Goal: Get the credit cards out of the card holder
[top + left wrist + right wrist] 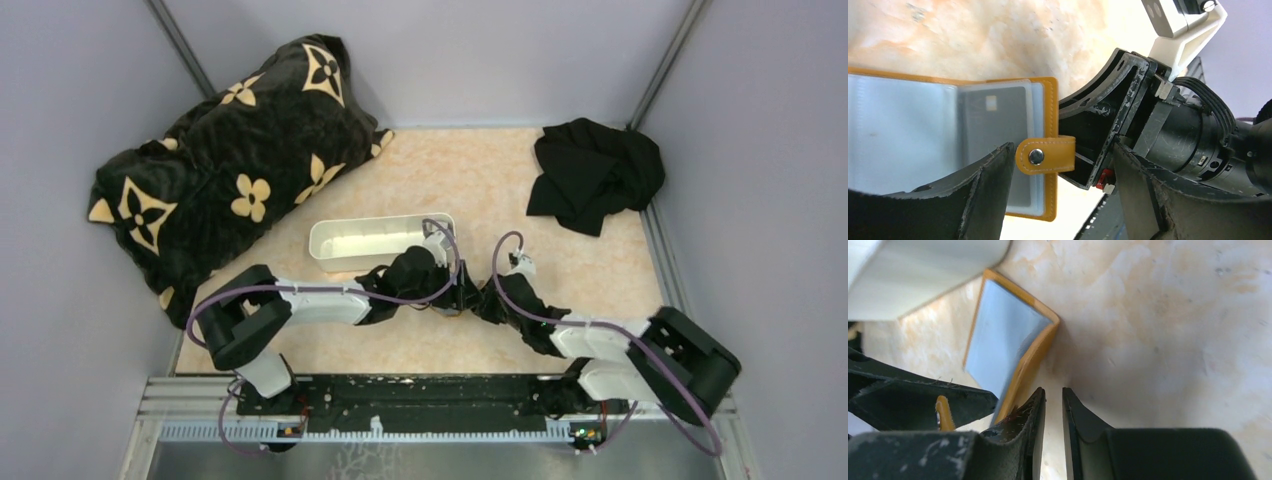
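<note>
An orange-tan, leather-like bifold card holder [1050, 100] lay opened on the peach marbled counter [998, 35], its right side tilted up and its grey-blue clear inner sleeves facing up. 1 grey credit card [993, 120] with a small pale chip sat in the sleeve nearest the holder's right edge. From that edge an orange strap [1053, 155] with a round metal stud [1036, 156] stuck out into the wide gap of the left tool [1063, 150]. Its 2 scuffed black fingers [973, 200] stood far apart, 1 overlapping the card's sleeve. The worn black right tool [1098, 120] sat just beside the holder's right edge, the strap's tip lying away from it over the card's sleeve. A white bracket [1188, 40] rose above it.
</note>
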Controlling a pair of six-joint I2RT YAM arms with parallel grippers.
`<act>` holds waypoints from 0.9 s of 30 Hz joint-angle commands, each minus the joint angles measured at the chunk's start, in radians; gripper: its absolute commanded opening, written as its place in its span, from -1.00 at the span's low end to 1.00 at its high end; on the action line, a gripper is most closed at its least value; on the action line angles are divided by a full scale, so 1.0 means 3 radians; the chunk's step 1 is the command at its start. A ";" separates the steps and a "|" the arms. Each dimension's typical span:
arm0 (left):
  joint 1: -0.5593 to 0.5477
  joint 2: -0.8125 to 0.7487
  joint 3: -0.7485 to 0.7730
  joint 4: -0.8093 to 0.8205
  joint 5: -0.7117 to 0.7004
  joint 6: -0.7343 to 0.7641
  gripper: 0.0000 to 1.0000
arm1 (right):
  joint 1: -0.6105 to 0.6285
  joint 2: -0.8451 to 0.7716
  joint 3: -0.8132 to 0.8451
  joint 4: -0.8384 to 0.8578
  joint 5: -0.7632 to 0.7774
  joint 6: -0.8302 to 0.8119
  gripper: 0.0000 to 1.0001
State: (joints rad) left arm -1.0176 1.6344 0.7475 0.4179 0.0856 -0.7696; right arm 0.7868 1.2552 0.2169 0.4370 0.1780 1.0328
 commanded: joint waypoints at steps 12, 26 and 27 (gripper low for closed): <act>-0.0218 0.0612 0.0144 0.0504 0.0635 -0.0107 0.55 | 0.0128 -0.3006 0.0440 -0.3129 0.0673 -0.0130 -0.58; -0.0242 0.1114 0.0069 0.0989 0.0741 -0.0261 0.54 | 0.0274 -0.3246 0.1315 -0.4242 0.1438 -0.0005 -0.60; -0.0241 0.1135 0.0101 0.0983 0.0734 -0.0231 0.54 | 0.0277 -0.3260 0.1367 -0.4277 0.1482 0.0001 -0.60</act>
State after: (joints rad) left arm -1.0946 1.9121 0.7906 0.7647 0.3233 -0.8585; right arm 0.8577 0.3019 0.4980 -0.7898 0.5022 1.0218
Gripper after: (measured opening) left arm 0.771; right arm 0.201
